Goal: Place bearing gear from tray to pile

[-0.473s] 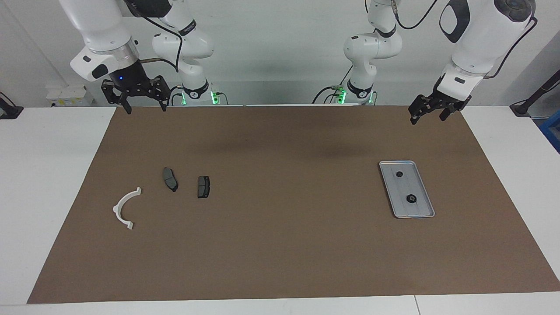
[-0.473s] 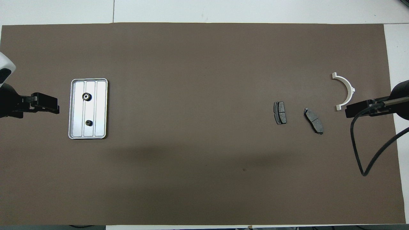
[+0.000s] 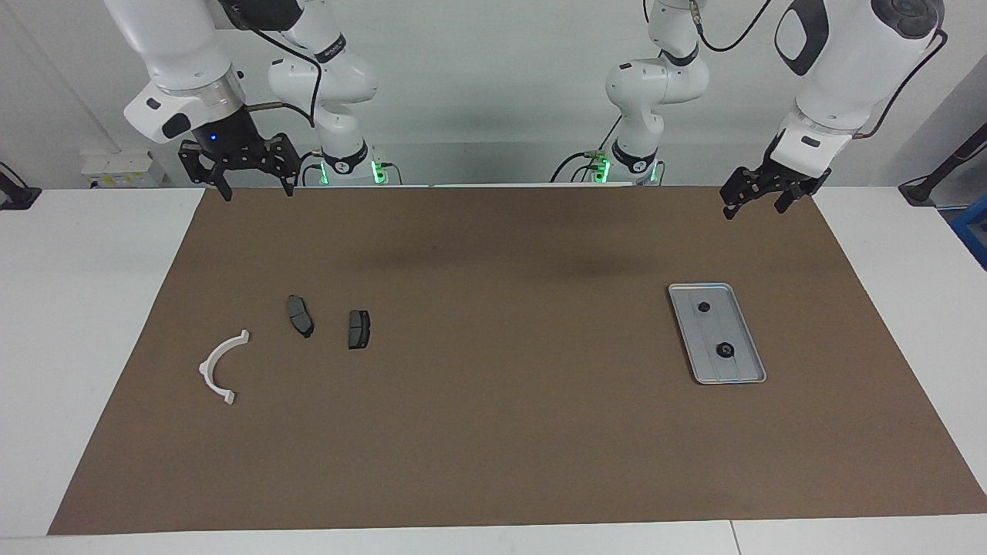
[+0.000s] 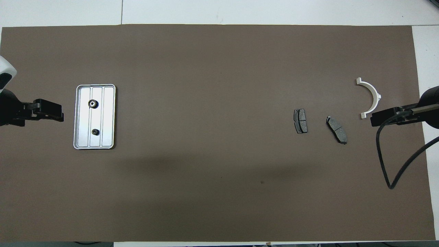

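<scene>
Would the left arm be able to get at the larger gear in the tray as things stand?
Probably yes: the left gripper hangs open at the tray's end, and nothing covers the larger gear.

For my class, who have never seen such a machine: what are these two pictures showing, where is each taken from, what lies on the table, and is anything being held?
These are two white robot arms at a table covered by a brown mat. One picture faces the robots from across the table; the other looks down from above their end. The left gripper hangs over the mat's left end, and the right gripper does likewise at its own end. Both are open and hold nothing.

On the mat lies a metal tray holding two small dark gears. Toward the right arm's end lies the pile: a white half-ring bracket and two dark brake pads, all apart.
</scene>
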